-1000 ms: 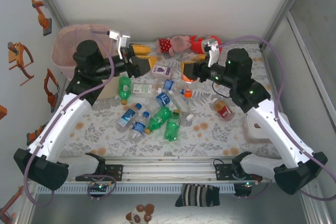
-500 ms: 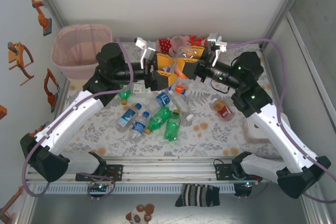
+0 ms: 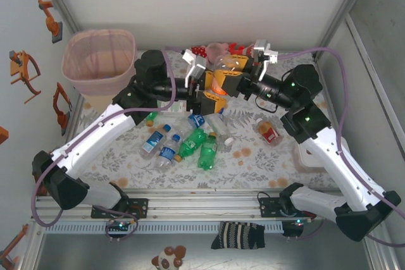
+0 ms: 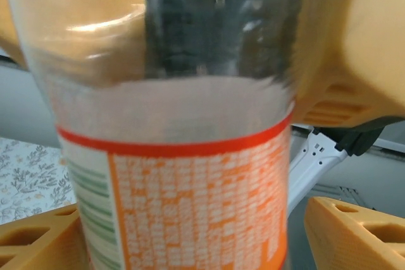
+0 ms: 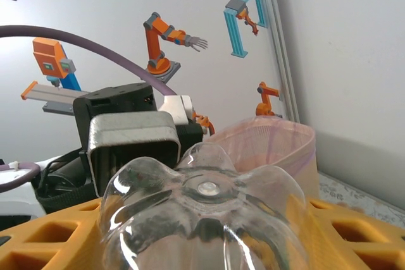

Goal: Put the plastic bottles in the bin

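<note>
A clear bottle with an orange label [image 3: 219, 82] hangs above the table's middle back, my right gripper [image 3: 231, 75] shut on it. In the right wrist view its lobed base [image 5: 202, 219] sits between the yellow fingers. My left gripper [image 3: 211, 88] meets it from the left. In the left wrist view the label [image 4: 190, 213] stands between my fingers [image 4: 351, 232], with a narrow gap on the right side. The pink bin [image 3: 98, 61] stands at the back left and also shows as the bin [image 5: 269, 150] behind the bottle. Several plastic bottles lie on the table: green [image 3: 207, 153], blue-labelled [image 3: 167, 152], red-labelled [image 3: 269, 132].
Pink and red plush toys [image 3: 218, 49] lie at the back behind the grippers. A white block [image 3: 310, 150] sits at the right under my right arm. A small carton [image 3: 169, 107] lies under the left arm. Metal frame posts edge the table.
My left arm swung right from beside the bin to the centre. My right arm lifted the orange-labelled bottle. The left jaws now stand on both sides of it.
</note>
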Controlling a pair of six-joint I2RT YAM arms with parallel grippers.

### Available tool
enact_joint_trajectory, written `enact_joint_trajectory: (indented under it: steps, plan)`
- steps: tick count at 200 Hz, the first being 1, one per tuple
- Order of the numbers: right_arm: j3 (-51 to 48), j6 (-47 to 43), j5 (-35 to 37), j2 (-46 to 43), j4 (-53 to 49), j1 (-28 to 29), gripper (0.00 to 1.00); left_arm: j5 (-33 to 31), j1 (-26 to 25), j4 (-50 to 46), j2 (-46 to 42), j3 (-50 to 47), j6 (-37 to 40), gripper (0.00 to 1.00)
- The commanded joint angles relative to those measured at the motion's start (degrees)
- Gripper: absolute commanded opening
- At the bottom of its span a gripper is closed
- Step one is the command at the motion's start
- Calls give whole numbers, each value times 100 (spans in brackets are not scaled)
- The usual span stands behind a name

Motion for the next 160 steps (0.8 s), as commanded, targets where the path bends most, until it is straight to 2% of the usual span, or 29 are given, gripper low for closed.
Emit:
enact_joint_trajectory:
  steps: [1,18,70,94,103,125,160]
  plan:
    - [71,100,-80,-135,302,82,50,117,-55,-139,34,192,259,80]
    - [80,109,-54,-140,303,106,50,117,-64,-160,54,194,289,78]
    - [177,109,-35,-67,211,146,50,117,-73,-197,32,209,368,61]
    - [177,72,19,-88,141,146,50,15,-78,-295,-22,192,472,59]
    - [170,65,41,-98,121,146,54,-21,-76,-342,-51,189,517,58]
    - [179,-15,176,-142,-39,146,72,-136,-53,-484,-129,181,681,58]
    - [230,-266,570,-308,-473,146,77,-402,116,-676,-298,158,783,57]
